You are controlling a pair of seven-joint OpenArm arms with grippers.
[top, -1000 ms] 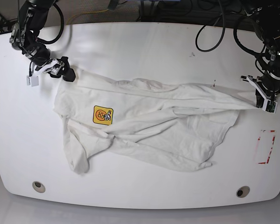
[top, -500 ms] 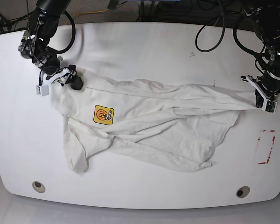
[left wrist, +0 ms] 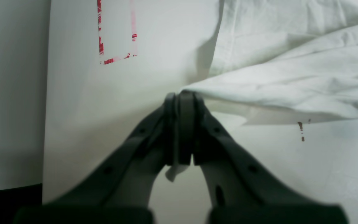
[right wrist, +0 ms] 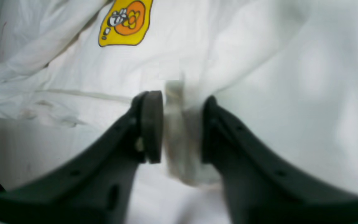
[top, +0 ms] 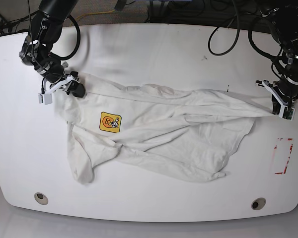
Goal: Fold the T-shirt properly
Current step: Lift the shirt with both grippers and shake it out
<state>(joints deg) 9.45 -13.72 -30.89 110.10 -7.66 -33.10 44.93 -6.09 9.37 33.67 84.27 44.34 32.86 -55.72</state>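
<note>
White table [top: 154,49], red-taped rectangle [top: 283,156]

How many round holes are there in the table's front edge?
2: one hole near the table's front-left corner, one hole near the front-right corner. The T-shirt may hide others.

left gripper [left wrist: 182,102]: jaws pinched together, arm raised | right gripper [right wrist: 179,124]: jaws narrowly apart, arm low

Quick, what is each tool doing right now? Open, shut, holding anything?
Left tool: shut on a corner of the T-shirt.
Right tool: partly open, a fold of the shirt between its jaws.
</note>
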